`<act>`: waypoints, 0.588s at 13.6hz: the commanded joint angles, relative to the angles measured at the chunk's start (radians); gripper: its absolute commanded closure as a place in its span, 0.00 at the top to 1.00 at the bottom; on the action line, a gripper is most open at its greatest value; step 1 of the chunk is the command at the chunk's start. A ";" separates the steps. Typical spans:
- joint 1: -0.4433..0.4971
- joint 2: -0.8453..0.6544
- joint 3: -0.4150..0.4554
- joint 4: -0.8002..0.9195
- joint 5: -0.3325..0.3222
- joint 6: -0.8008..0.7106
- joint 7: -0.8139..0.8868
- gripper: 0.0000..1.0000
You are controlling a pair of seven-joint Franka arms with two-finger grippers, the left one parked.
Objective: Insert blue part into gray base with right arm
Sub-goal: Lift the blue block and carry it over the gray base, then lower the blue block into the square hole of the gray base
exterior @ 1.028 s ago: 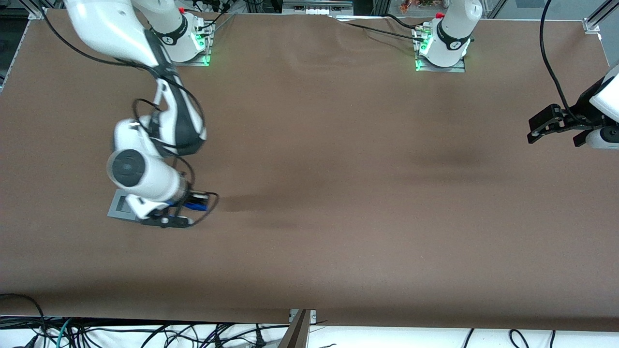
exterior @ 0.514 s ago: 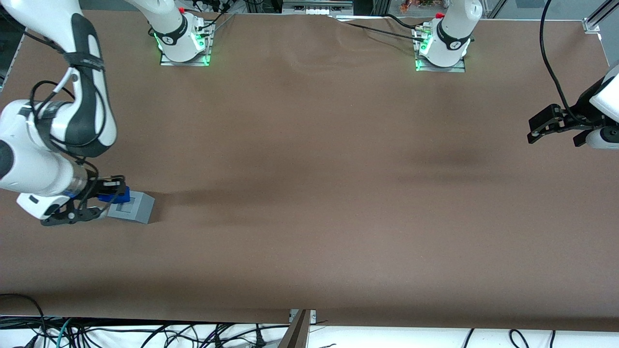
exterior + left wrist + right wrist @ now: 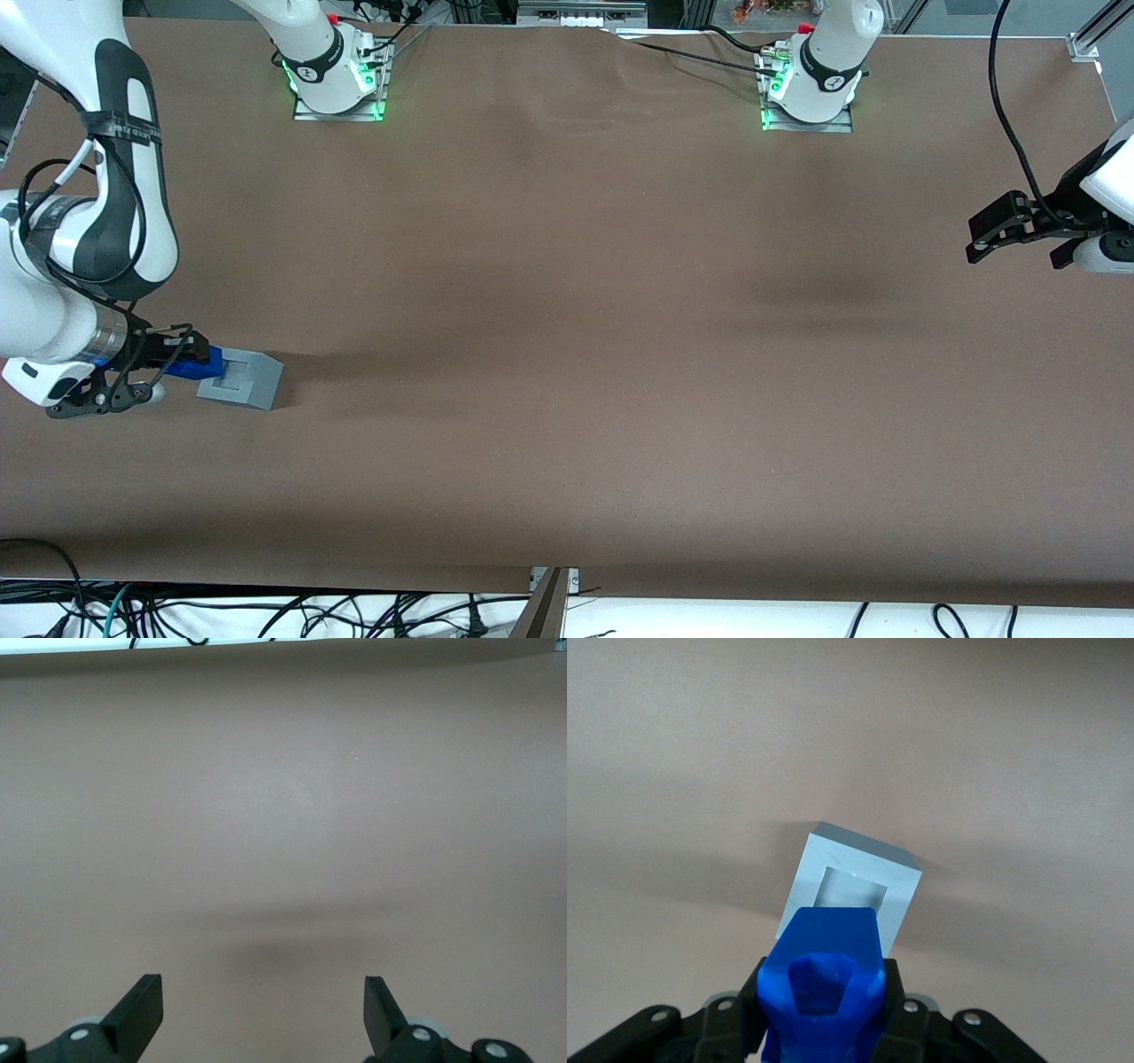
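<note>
The gray base (image 3: pixel 240 379) sits on the brown table toward the working arm's end, its square recess facing up. It also shows in the right wrist view (image 3: pixel 850 890). My right gripper (image 3: pixel 182 356) is shut on the blue part (image 3: pixel 193 364) and holds it just beside the base, at the base's edge toward the working arm's end. In the right wrist view the blue part (image 3: pixel 824 983) sits between the black fingers (image 3: pixel 897 1005), its hole facing the camera, and covers the base's near edge.
The brown table (image 3: pixel 576 354) stretches wide toward the parked arm's end. Both arm mounts (image 3: pixel 337 80) with green lights stand at the table's edge farthest from the front camera. Cables hang along the edge nearest the camera.
My right arm swung with the blue part from above the base out toward the working arm's end, then drew a little farther off. The base now shows uncovered.
</note>
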 commanded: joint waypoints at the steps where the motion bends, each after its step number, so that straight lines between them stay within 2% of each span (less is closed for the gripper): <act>1: -0.020 0.032 0.007 -0.006 0.034 0.052 -0.025 0.09; 8: -0.038 0.066 0.012 -0.009 0.070 0.097 -0.033 0.09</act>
